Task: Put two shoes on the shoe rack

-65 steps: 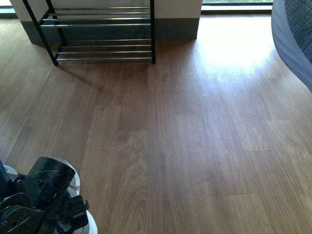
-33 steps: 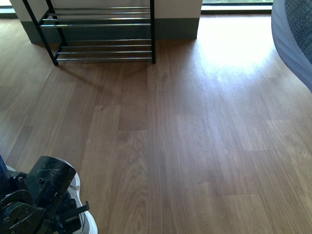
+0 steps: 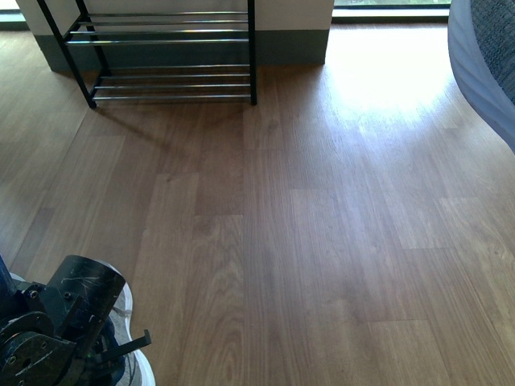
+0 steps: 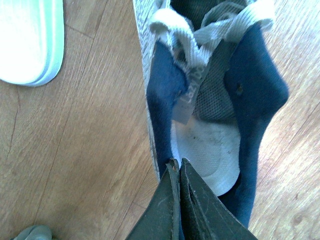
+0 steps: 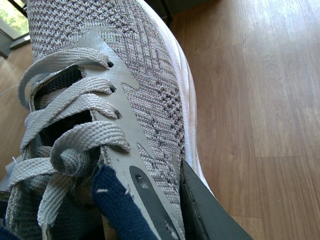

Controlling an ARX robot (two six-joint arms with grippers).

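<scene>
**Fig.** Left gripper (image 4: 179, 167), height about unchanged, jaws pressed together, apparently pinching the heel collar of a shoe (image 4: 210, 140) at floor level. Right gripper (image 5: 202, 212) beside other shoe (image 5: 150, 100), jaws shut. Shoe rack (image 3: 161, 40) well apart; lifting seems next.

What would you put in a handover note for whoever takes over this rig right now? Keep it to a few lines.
Left claw: shut on the navy collar of one shoe, by the robot's left side.
Right claw: one finger lies against the other shoe; grip unclear.
Shoe rack: ahead and left across the floor; no shoe on the tiers in view.
Done: both shoes reached. Left: lift and rack both.
</scene>
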